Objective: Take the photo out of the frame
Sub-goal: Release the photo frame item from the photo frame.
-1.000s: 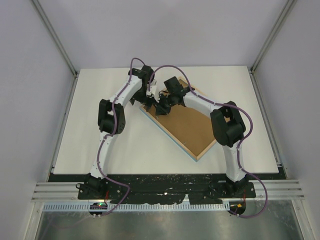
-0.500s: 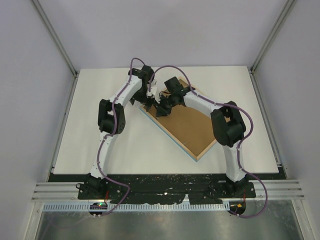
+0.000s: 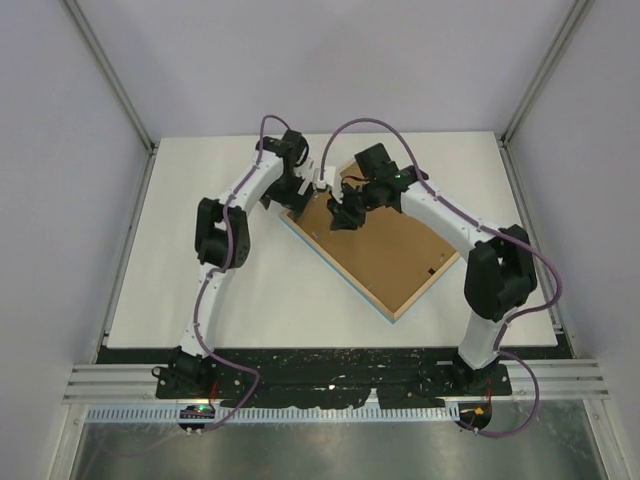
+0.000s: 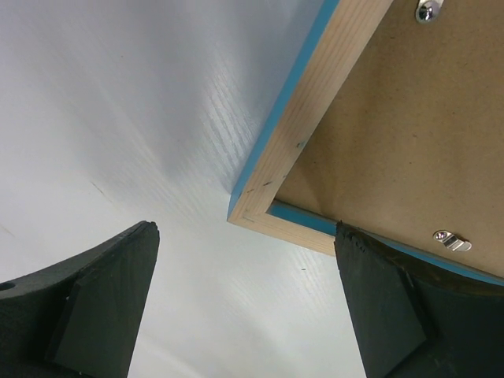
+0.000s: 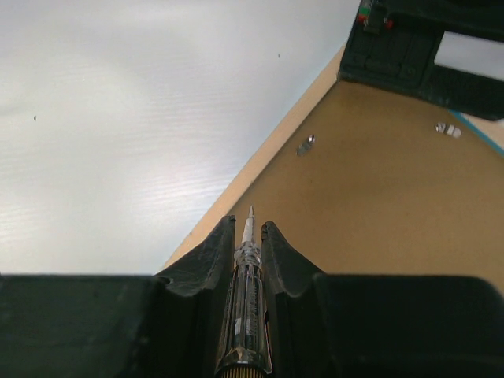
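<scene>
One clip (image 5: 305, 144) sits at 1 o'clock off your right gripper (image 5: 248, 224), which pinches a screwdriver (image 5: 246, 276). The left gripper (image 4: 244, 236) gapes wide astride a corner of the face-down frame (image 4: 319, 102); the photo hides under the backing (image 5: 378, 220).

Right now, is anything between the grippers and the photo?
Yes. The frame lies face down, and the brown backing board covers its whole opening, so the photo is hidden underneath. Small metal clips sit near the board's edge.

My left gripper (image 4: 246, 252) points downward, jaws spread wide. Just to its right, my right gripper (image 5: 248, 228) is clamped on a thin screwdriver (image 5: 246, 315). Both arms reach forward, elbows bent.
</scene>
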Motion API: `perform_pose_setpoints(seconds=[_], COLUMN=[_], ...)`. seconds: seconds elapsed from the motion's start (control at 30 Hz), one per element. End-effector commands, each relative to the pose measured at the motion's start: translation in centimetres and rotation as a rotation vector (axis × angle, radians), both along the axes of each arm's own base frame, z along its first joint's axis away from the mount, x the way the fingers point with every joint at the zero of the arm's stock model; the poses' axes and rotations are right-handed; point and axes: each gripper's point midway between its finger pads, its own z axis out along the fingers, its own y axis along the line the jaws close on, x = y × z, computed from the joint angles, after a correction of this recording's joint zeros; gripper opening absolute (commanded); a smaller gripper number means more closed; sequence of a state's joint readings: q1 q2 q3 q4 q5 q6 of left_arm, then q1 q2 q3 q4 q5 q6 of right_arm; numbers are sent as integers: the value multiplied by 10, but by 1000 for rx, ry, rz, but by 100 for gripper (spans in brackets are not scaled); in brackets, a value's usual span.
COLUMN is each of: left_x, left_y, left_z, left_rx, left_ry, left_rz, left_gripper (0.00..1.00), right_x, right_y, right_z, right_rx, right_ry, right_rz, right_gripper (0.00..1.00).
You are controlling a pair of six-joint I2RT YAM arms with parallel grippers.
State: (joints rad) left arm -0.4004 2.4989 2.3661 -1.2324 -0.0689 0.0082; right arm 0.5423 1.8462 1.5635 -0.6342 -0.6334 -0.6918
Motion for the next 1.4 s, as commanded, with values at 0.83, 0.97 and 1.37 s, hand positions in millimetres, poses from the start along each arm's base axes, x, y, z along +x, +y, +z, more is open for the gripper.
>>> perform_pose_setpoints(seconds=[0.83,0.97,1.37], left_x=[-72,-79,-100], left_y=[-99,-103,-110], left_z=[34,31,2], left_rx=[-119,-126,-130], left_ry=[-177,-164,-57], left_rz=[-464,-472,-474], left_gripper=[96,96,96], right_x=[-44,-51,-64], right_y=[-88,-91,-100], right_z=[-42,-40,-32], right_rx=[55,55,43], right_ry=[219,211,166], right_rz=[-119,-110,-121], right_gripper=[8,8,8])
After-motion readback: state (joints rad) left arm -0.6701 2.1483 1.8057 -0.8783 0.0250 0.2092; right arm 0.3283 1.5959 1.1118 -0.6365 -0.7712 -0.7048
